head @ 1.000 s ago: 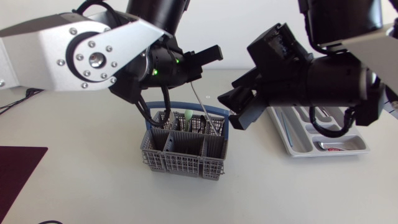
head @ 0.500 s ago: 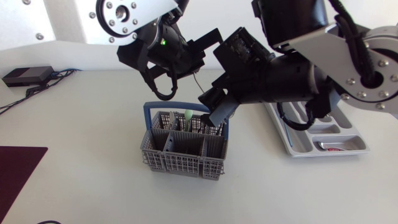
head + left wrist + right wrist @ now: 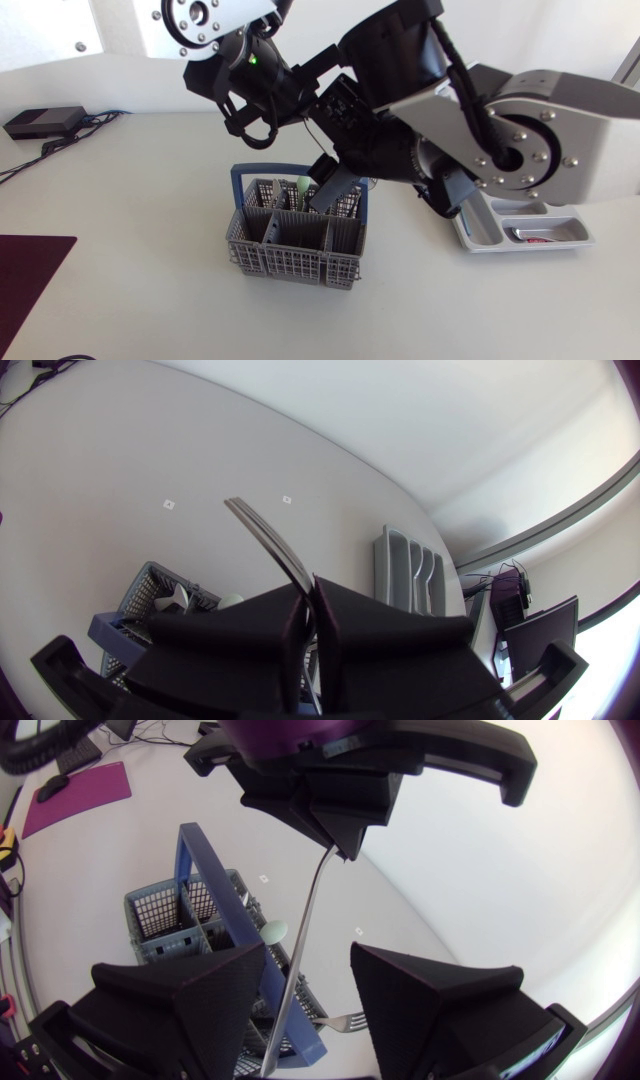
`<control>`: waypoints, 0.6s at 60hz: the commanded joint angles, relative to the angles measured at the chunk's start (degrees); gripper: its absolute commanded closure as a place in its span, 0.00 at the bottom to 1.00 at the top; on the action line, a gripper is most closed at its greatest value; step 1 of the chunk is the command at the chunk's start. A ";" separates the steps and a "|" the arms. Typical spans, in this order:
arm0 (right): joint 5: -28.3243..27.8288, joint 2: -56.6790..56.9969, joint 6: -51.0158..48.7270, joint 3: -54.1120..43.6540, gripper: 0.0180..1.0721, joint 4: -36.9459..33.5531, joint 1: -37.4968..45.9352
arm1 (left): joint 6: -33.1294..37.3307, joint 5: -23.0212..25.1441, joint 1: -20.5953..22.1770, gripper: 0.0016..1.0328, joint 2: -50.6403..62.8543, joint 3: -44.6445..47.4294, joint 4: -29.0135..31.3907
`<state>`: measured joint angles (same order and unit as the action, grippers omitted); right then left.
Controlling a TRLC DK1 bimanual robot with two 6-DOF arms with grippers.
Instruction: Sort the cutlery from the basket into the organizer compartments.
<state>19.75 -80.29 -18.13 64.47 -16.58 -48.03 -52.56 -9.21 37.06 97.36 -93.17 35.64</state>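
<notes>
The grey wire basket (image 3: 290, 245) with a blue handle (image 3: 205, 870) stands mid-table and holds several cutlery pieces, among them a pale green-tipped one (image 3: 299, 184). My left gripper (image 3: 318, 72) hangs above the basket, shut on the upper end of a slim metal utensil (image 3: 305, 925) that points down toward it. In the left wrist view the utensil's end (image 3: 268, 538) sticks out past the shut fingers (image 3: 280, 630). My right gripper (image 3: 308, 1005) is open just over the basket's back right corner, with the utensil's shaft passing between its fingers. The grey organizer (image 3: 480, 240) lies to the right.
A red-handled piece (image 3: 537, 240) lies in the organizer's near compartment. A fork (image 3: 335, 1018) rests in the basket below my right gripper. A dark purple mat (image 3: 30, 280) covers the near left corner, and a black box with cables (image 3: 35, 122) sits at the back left.
My right arm has swung left from the organizer side to over the basket, bringing its open fingers around the utensil. My left arm has barely moved with the utensil.
</notes>
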 commanded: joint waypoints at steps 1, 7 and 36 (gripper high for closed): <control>3.10 -1.80 -2.17 0.92 0.40 1.72 -1.45 | -2.11 1.04 -0.94 0.97 1.08 -3.16 0.75; 7.32 -3.29 -3.75 1.28 0.40 3.04 -2.68 | -2.55 2.53 -1.64 0.97 0.99 -3.78 1.98; 15.14 -6.19 -10.08 1.63 0.64 8.14 -5.41 | -2.38 3.85 -2.34 0.97 0.46 -2.72 3.30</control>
<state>33.32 -85.19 -26.06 65.12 -10.00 -52.66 -52.97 -5.96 35.29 97.45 -94.91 38.57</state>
